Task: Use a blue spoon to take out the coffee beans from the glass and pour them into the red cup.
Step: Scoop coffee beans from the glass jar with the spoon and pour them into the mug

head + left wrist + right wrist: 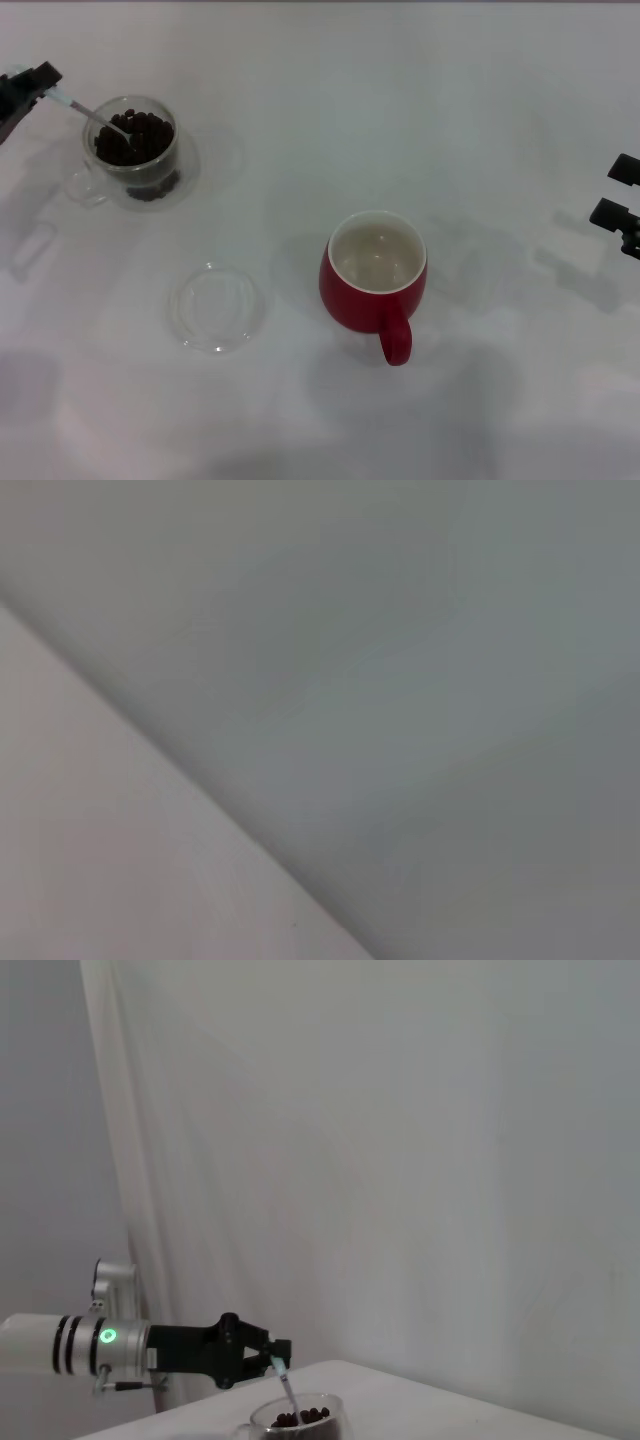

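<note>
Over the glass, left hand clenched on the blue spoon, bowl among the coffee beans.

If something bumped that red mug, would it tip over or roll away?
Probably not easily. The red cup stands upright on the table with a wide round belly, so it likely slides rather than tips. It looks empty, so fairly light. Its glossy ceramic could be slippery and chip if knocked.
</note>
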`<state>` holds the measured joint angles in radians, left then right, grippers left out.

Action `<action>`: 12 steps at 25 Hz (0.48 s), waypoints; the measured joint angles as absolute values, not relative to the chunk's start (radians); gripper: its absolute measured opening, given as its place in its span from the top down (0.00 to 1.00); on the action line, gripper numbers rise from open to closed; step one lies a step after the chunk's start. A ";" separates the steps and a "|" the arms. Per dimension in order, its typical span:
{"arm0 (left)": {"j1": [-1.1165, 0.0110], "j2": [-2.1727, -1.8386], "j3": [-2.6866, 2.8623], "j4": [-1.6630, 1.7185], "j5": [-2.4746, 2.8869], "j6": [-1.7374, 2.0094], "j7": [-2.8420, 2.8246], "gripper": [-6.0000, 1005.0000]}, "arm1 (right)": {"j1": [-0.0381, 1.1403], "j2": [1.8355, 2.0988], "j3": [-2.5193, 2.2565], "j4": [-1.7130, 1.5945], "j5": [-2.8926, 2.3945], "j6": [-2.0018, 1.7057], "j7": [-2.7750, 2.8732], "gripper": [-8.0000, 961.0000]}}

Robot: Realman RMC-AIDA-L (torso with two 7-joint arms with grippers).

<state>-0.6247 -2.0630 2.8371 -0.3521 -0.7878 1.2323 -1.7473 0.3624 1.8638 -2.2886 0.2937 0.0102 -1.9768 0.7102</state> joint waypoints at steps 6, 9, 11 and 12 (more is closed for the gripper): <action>-0.563 -2.050 2.838 -0.277 -0.826 1.236 -1.780 0.87 | 0.366 1.859 -2.294 0.292 0.011 -1.979 0.710 0.37; -0.532 -2.041 2.837 -0.242 -0.846 1.255 -1.785 0.87 | 0.367 1.857 -2.297 0.294 0.011 -1.982 0.709 0.37; -0.518 -2.039 2.837 -0.235 -0.861 1.276 -1.786 0.87 | 0.367 1.857 -2.298 0.295 0.011 -1.983 0.705 0.37; -0.507 -2.039 2.836 -0.232 -0.876 1.298 -1.786 0.87 | 0.367 1.857 -2.298 0.295 0.011 -1.983 0.704 0.37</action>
